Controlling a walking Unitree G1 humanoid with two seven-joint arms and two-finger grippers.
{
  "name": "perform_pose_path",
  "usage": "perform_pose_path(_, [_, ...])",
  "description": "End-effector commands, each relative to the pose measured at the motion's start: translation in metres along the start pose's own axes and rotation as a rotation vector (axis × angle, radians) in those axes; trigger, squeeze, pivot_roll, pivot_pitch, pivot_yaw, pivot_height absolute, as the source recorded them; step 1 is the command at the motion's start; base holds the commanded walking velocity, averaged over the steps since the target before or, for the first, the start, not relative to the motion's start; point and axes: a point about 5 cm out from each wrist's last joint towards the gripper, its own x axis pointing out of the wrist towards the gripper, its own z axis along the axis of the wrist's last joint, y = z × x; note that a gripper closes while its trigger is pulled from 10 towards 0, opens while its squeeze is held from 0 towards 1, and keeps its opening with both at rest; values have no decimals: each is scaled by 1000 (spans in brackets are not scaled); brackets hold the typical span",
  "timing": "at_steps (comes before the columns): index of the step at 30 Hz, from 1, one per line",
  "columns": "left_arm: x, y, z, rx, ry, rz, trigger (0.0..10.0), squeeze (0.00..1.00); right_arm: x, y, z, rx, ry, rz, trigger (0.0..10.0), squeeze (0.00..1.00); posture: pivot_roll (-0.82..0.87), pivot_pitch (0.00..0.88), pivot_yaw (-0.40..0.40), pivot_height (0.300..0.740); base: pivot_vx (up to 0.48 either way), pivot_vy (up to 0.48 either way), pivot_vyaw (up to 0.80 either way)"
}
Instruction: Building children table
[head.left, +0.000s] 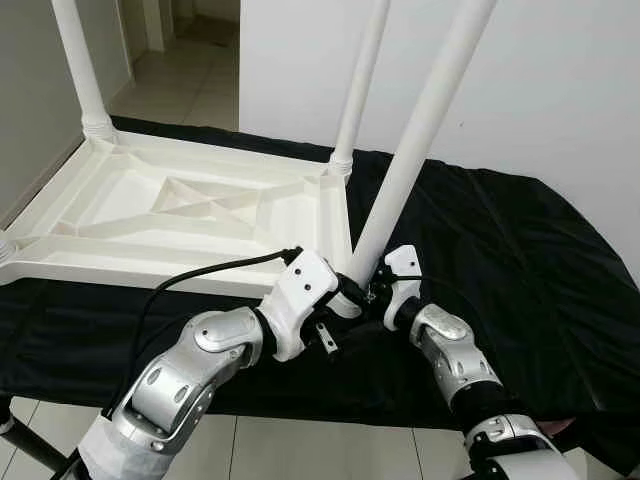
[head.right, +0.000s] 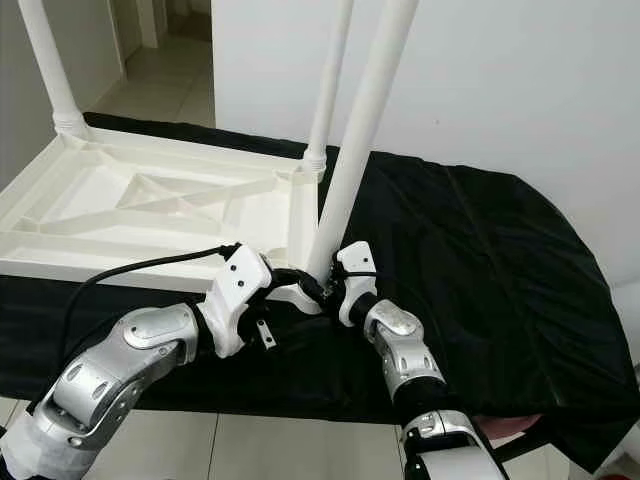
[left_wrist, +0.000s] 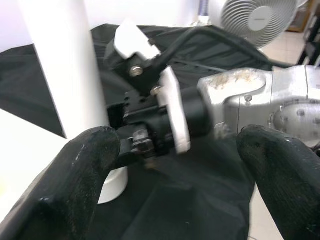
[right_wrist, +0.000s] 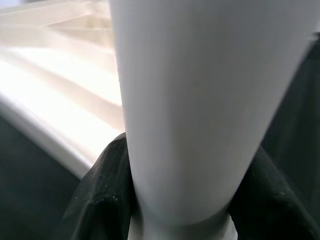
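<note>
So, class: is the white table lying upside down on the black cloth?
Yes, the table shows its ribbed underside, its legs pointing up from the black cloth.

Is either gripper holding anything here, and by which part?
The right gripper clamps the tilted white table leg near its bottom end. The left gripper is open, holding nothing.

Head pair downward; wrists close on leg (right_wrist: 195, 100)
</note>
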Motion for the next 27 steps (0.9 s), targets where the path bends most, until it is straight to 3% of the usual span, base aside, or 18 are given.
perform_pose_path(1, [3, -3, 1, 0, -14, -25, 10000, 0, -8, -4, -16, 11, 98, -153, 0, 0, 34, 0, -142, 740, 0, 0, 0])
perform_pose_path(5, [3, -3, 1, -2, -19, -13, 10000, 0, -13, -2, -17, 40, 117, -415, 0, 0, 40, 0, -153, 740, 0, 0, 0])
perform_pose_path(10, [3, -1, 1, -3, -25, 3, 10000, 0, -14, 5, -14, 35, 112, -502, 0, 0, 40, 0, -152, 740, 0, 0, 0])
perform_pose_path(16, [5, 2, 1, -2, -33, 32, 10000, 0, -14, 11, -8, 32, 81, -496, 0, 0, 35, 0, -153, 740, 0, 0, 0])
perform_pose_path(17, [5, 3, 1, -1, -35, 39, 10000, 0, -16, 11, -6, 24, 74, -490, 5961, 0, 35, 0, -155, 740, 0, 0, 0])
perform_pose_path(18, [5, 5, 2, 1, -37, 50, 10000, 0, -20, 7, -4, 32, 57, -511, 10000, 1000, 35, 0, -158, 740, 0, 0, 0])
perform_pose_path(21, [4, 6, 1, 0, -38, 71, 10000, 0, -28, 3, -1, 67, 29, -515, 10000, 1000, 35, 0, -160, 740, 0, 0, 0])
perform_pose_path(27, [3, 6, 1, -10, -44, 92, 10000, 0, -40, 1, 1, 37, 31, -541, 10000, 1000, 35, 0, -162, 740, 0, 0, 0])
